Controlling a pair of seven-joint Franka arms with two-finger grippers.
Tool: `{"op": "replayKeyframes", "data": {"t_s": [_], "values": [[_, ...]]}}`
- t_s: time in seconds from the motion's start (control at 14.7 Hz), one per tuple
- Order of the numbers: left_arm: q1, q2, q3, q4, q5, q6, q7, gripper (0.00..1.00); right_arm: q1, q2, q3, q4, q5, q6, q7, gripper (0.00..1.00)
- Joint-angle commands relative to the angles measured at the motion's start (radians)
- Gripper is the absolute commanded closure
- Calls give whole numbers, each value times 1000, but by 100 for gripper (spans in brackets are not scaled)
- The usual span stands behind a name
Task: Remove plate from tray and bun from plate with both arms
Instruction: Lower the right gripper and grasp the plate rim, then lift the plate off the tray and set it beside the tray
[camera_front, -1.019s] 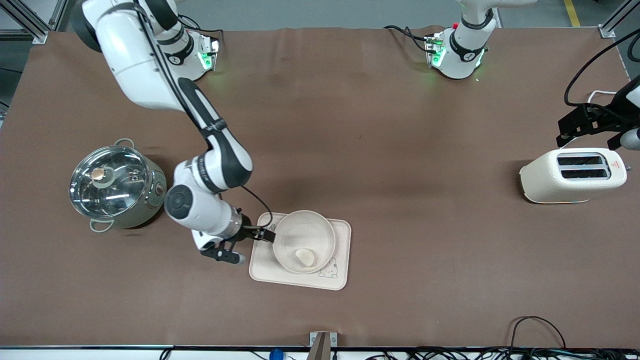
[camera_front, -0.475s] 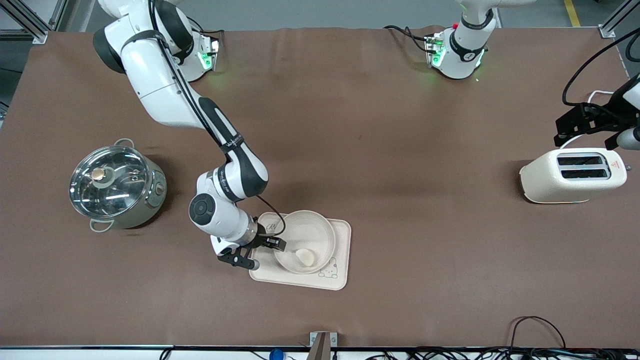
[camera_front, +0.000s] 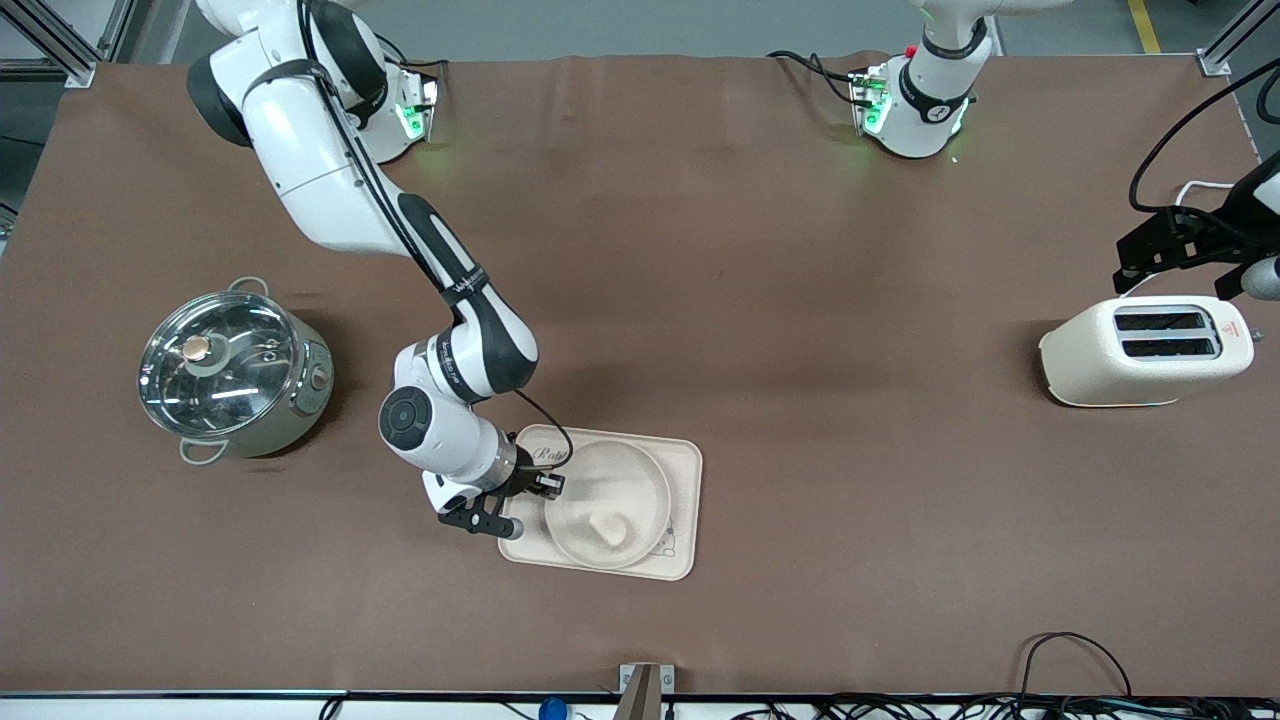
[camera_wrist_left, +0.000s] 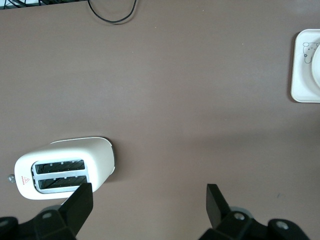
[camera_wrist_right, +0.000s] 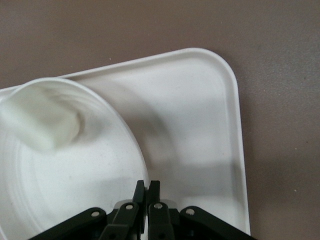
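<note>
One plate (camera_front: 607, 506) shifted (right gripper (camera_front: 545, 484) clamped).

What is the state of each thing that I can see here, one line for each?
plate: over the tray, rim pinched by the right gripper.
bun: lying in the plate.
tray: flat on the table.
right gripper: shut on the plate's rim.
left gripper: open, over the table by the toaster.
toaster: slots empty.
pot: lid on.
</note>
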Motion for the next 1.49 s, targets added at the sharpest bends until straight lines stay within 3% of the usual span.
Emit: {"op": "replayKeyframes", "data": {"t_s": [0.0,0.14,0.34,0.68,0.88,1.29,1.36,1.43], "values": [[6,6,-10,19,5,-19,9,0,-29,-19,38,17,17,-32,-78,99],[7,6,-12,19,5,-19,13,0,-104,-54,140,-6,15,-38,-162,100],[9,7,-12,19,5,-19,13,0,-225,-142,297,-173,12,-14,-204,100],[4,6,-12,18,5,-21,13,0,-238,-370,314,-540,6,28,-313,100],[6,6,-13,13,5,-24,14,0,-230,-438,347,-754,6,191,-318,100],[3,-2,-18,-8,4,-45,0,0,-227,-433,362,-830,6,226,-342,100],[0,-2,-21,-8,2,-65,-7,0,-227,-433,364,-827,8,221,-336,94],[-3,-2,-24,-11,-19,-71,-32,0,-230,-433,365,-823,12,220,-328,65]]}}
